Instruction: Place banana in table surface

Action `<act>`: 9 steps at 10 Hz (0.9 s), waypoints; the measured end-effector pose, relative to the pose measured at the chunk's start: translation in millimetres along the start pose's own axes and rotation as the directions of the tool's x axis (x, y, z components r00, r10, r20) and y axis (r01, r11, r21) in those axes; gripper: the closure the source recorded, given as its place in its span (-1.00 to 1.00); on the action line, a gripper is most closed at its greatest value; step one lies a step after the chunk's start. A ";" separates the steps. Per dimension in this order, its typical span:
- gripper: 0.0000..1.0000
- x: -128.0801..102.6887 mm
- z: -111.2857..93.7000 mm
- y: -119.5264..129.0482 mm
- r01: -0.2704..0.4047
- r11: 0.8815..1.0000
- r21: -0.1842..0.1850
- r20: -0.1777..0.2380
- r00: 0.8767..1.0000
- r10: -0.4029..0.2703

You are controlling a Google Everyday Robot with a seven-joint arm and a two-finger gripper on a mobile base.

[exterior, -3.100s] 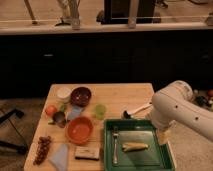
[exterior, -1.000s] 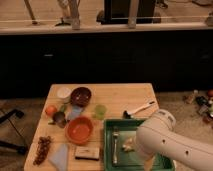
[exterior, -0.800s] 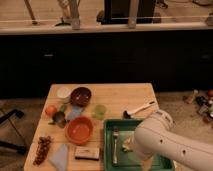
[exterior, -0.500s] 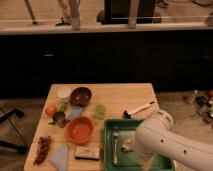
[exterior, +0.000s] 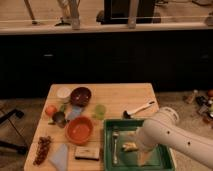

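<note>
Nearest the camera, the dark green rectangular tray (exterior: 107,152) sits at the front right corner of the large light wooden table surface (exterior: 120,94). Inside the tray, near its left wall, a slim silver fork (exterior: 115,145) lies lengthwise. Just right of the fork, around the tray's middle, lies the small stubby pale yellow-tan banana (exterior: 128,146), so it is in the tray and not on the bare wood. The robot's bulky white arm (exterior: 170,137) reaches in over the tray's right half, and the gripper (exterior: 139,149) is down inside the tray right beside the banana. The arm's body covers it, so it cannot be told whether it is spread, closed or pinching the fruit.

Left of the tray, at the table's front edge, are a flat tan rectangular packet (exterior: 87,152), a light blue folded napkin (exterior: 60,156) and a bunch of dark grapes (exterior: 42,149). Just left of the tray's far corner stands a round orange bowl (exterior: 79,130). Beyond the tray lie a pale green cup (exterior: 100,110) and a white-handled black-headed utensil (exterior: 139,109). Farther left and back are a round orange fruit (exterior: 50,110), a dark brown bowl (exterior: 81,95) and a small white dish (exterior: 63,92).
</note>
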 end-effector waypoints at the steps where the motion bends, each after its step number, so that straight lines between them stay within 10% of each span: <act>1: -0.60 1.3 4.4 -4.3 -0.047 0.999 0.010 0.026 0.999 0.047; 9: -0.60 27.3 25.5 0.8 -0.237 0.971 0.044 0.012 0.972 0.236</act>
